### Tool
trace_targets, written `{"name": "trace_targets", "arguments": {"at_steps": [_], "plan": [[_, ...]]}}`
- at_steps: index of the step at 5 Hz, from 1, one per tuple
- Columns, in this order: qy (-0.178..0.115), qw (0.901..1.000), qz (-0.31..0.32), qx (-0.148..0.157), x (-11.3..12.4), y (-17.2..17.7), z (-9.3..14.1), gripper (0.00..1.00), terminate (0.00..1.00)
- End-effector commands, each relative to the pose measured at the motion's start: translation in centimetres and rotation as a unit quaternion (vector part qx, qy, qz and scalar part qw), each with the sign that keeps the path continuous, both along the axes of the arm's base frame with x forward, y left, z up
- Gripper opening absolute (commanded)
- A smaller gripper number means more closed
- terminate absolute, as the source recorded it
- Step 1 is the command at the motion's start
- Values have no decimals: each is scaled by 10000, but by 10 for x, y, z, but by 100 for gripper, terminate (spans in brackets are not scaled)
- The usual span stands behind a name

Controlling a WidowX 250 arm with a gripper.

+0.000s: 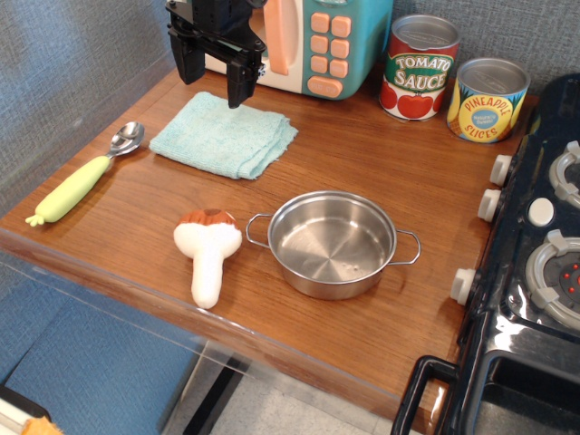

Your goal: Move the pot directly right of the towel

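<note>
The shiny steel pot (333,243) with two thin wire loop handles sits empty near the front middle of the wooden table (381,172). The light teal folded towel (224,134) lies at the back left, behind and to the left of the pot. My black gripper (214,77) hangs at the back left, above the towel's far edge, with its two fingers apart and nothing between them. It is well away from the pot.
A toy mushroom (207,249) lies just left of the pot. A spoon with a yellow-green handle (83,177) lies at the left edge. A toy microwave (317,41) stands at the back, with a tomato sauce can (418,68) and a pineapple can (488,100) to its right. A black toy stove (535,263) borders the right side.
</note>
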State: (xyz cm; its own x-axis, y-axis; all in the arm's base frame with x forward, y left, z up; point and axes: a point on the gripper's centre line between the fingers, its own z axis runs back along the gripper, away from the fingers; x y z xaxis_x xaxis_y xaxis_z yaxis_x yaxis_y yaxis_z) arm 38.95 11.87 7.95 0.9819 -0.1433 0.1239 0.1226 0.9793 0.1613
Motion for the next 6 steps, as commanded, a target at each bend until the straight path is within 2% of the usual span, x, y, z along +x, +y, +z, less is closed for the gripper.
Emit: {"name": "trace_targets", "arguments": {"at_steps": [1,2,3,4,5,6], "plan": [[0,10000,0,0,0,0,0,100,0],[-217,9967,-783,-24,-23,-33,16,100,0],[-540,9839,-1704,-56,-59,-69,41,100,0],[-454,9652,-2544,-396,-98,-102,45,100,0],[-233,9484,-3134,-412,-126,-134,35,100,0],[-56,9368,-3466,-476,-147,-152,24,100,0]]}}
